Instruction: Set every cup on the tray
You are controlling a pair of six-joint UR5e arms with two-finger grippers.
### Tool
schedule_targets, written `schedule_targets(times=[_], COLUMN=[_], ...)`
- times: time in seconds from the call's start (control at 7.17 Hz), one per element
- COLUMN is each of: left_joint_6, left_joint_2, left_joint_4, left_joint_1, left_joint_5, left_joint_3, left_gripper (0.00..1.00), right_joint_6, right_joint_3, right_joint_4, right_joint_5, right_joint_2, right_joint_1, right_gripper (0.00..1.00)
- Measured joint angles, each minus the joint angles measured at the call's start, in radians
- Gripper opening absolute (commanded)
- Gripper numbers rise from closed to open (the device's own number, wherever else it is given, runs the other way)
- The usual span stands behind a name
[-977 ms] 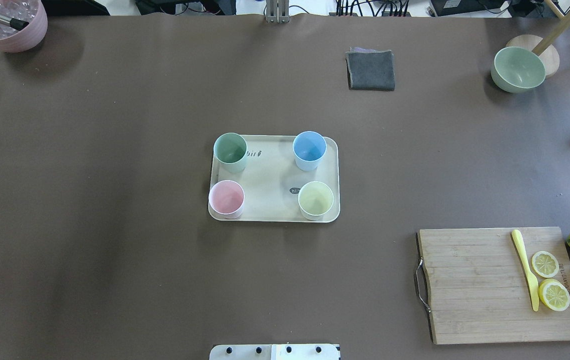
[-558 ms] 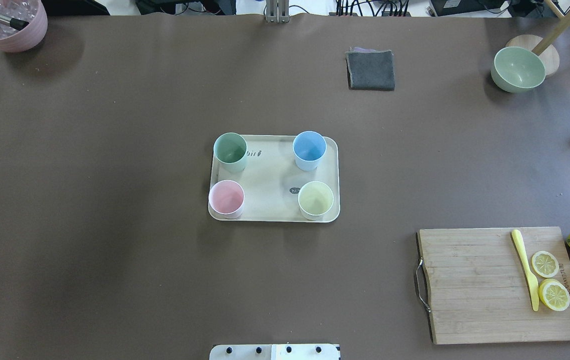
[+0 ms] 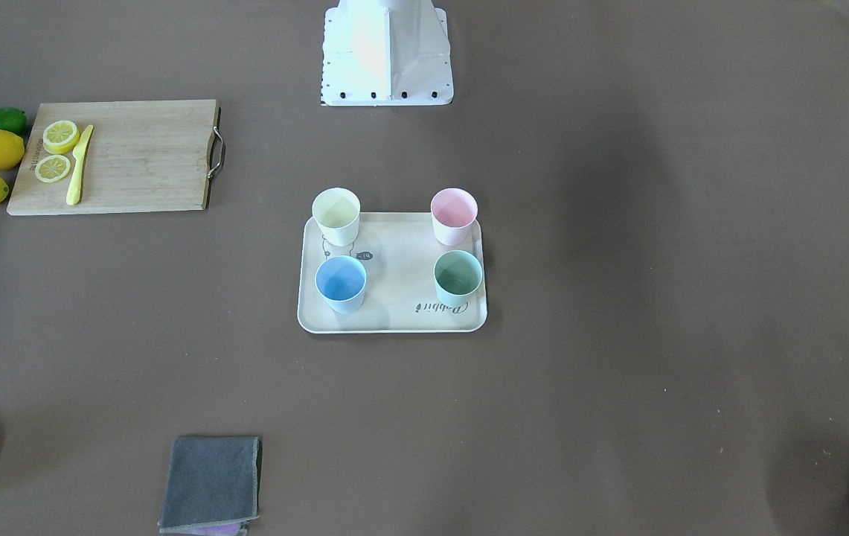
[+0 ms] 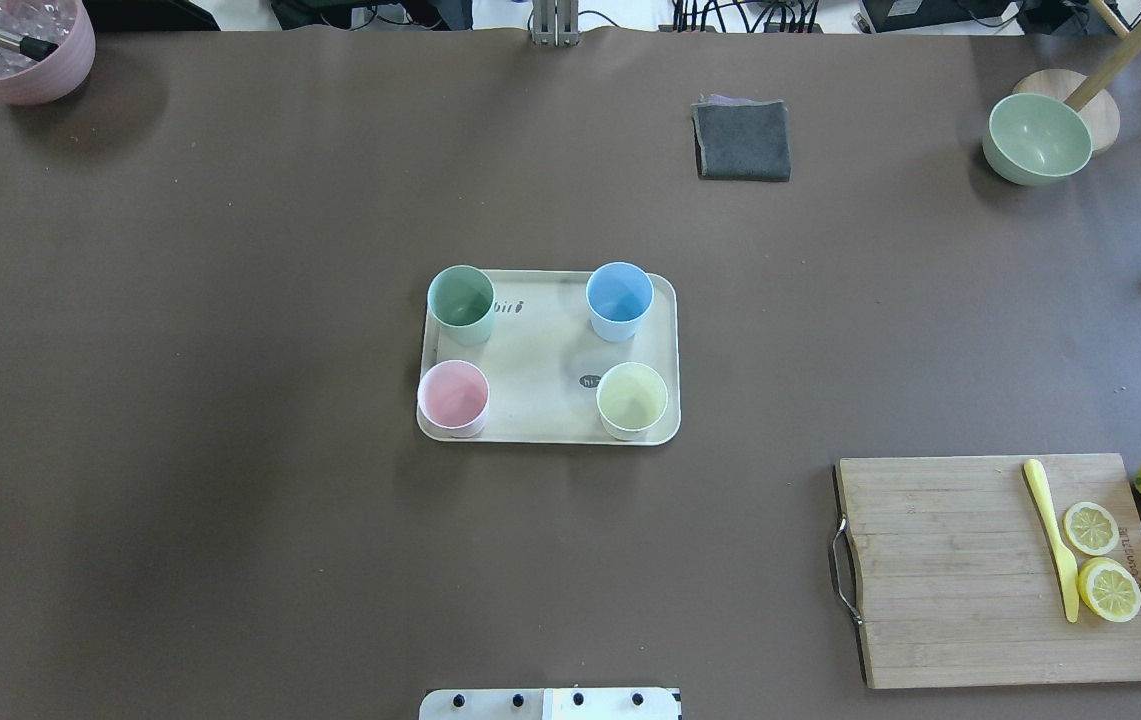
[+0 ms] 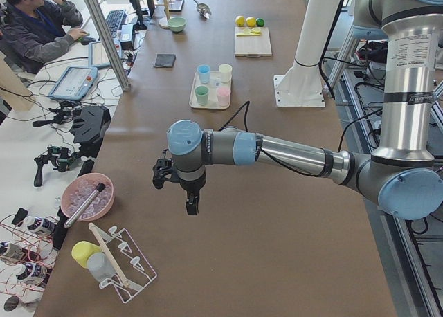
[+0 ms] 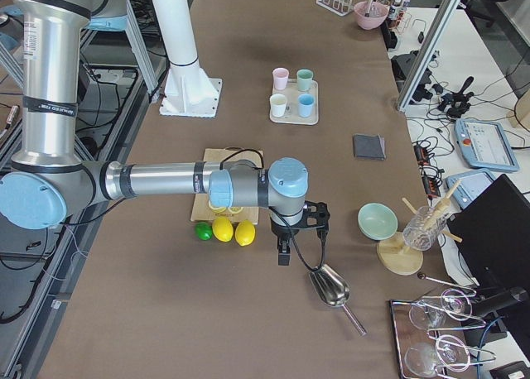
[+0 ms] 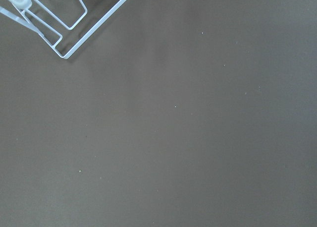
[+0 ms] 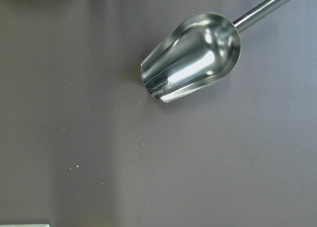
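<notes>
Cream rectangular raised-rim tray (image 4: 540,375): mid-counter, long axis parallel to the counter's long edges.

Contents: four tapered matte plastic tumblers, upright, one per tray corner.
- sage green cup (image 4: 461,297)
- light blue cup (image 4: 619,293)
- pink cup (image 4: 453,392)
- yellow cup (image 4: 632,396)

None off-tray; task judged complete.

Left gripper (image 5: 188,203), near the counter's left end, and right gripper (image 6: 285,251), near its right end: both well apart from the tray, neither clearly nearer. Finger spread: cannot tell.
</notes>
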Motion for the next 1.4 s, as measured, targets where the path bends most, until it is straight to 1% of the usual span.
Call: schedule_targets(times=[1.4], left_joint_6=[0.004], left_joint_2=[0.001], left_joint_4=[-0.011], left_joint_1=[-0.001], left_joint_5=[-0.001], left_joint_3=[-0.008], left_gripper=[0.98], right_joint_6=[-0.013], right_joint_3=[0.011], right_joint_4=[0.008], right_joint_5=[0.007], right_joint_2=[-0.018], right_joint_1=[0.005], right_gripper=[1.00])
